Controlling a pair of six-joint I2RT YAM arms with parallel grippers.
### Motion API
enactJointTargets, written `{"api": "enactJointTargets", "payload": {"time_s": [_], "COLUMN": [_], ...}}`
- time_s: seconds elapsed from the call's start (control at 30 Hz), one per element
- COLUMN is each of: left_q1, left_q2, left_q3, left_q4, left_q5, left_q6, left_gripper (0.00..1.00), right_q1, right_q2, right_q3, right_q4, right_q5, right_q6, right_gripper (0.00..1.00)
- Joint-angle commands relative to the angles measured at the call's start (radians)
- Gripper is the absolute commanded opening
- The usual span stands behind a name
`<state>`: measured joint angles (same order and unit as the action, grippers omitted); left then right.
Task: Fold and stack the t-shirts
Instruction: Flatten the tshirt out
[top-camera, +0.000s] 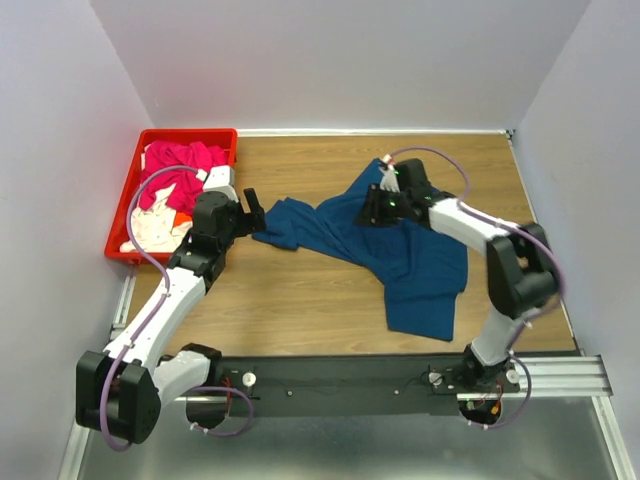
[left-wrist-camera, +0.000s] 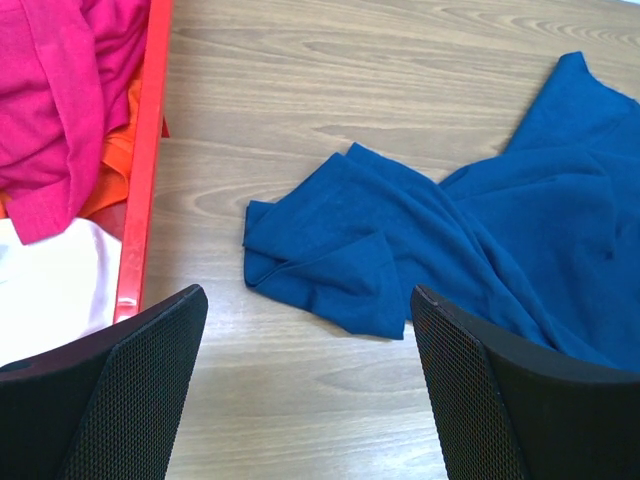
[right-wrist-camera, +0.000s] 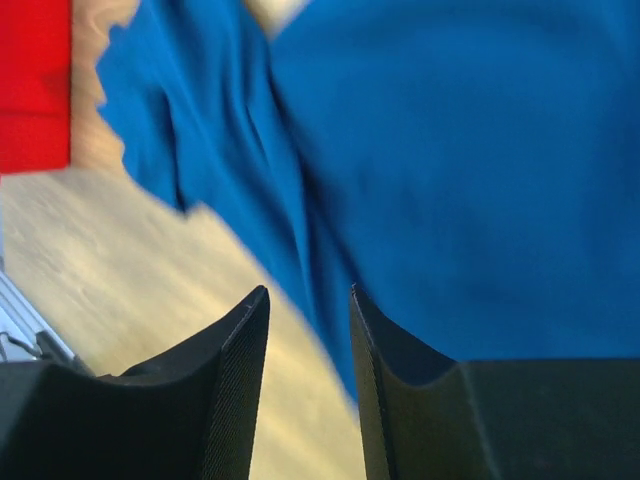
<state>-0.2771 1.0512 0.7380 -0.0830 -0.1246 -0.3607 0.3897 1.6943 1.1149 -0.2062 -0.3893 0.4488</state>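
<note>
Left end effector (left-wrist-camera: 307, 300) between red crate (left-wrist-camera: 145, 180) and navy t-shirt (left-wrist-camera: 400, 250)

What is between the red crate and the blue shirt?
Bare wooden table, shown in the left wrist view; the open left end effector hovers above it.

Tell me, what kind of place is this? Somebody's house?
Probably a robot practice booth, not a house: plain walls box in a wooden table, and the left arm and right arm are bolted to a metal rail at its edge.

Navy t-shirt (top-camera: 420, 270) rumpled on wooden table (top-camera: 300, 310), pink, orange and white t-shirts (top-camera: 180, 165) heaped in red crate (top-camera: 190, 135)
</note>
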Motion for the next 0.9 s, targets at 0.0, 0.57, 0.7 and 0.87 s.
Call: {"api": "enactJointTargets", "payload": {"time_s": [0.0, 0.57, 0.7, 0.87], "left_q1": [-0.002, 0.021, 0.023, 0.024], "left_q2": [-0.003, 0.006, 0.004, 0.003], "left_q3": [0.001, 0.001, 0.001, 0.001], "left_q4": [-0.003, -0.003, -0.003, -0.001], "left_q5": [-0.029, -0.012, -0.009, -0.004], "left_q6": [0.017, 0.011, 0.012, 0.012], "left_gripper": [0.90, 0.90, 0.90, 0.91], "right_q1": [0.020, 0.130, 0.135, 0.143], "right_q2": [0.218, 0.738, 0.774, 0.743], "right_q3": [0.179, 0.704, 0.734, 0.723], "right_q4": [0.140, 0.159, 0.157, 0.157], "right_q5": [-0.123, -0.174, -0.169, -0.168], "right_q6": [-0.071, -0.078, -0.064, -0.074], "right_gripper": [0.44, 0.43, 0.40, 0.05]}}
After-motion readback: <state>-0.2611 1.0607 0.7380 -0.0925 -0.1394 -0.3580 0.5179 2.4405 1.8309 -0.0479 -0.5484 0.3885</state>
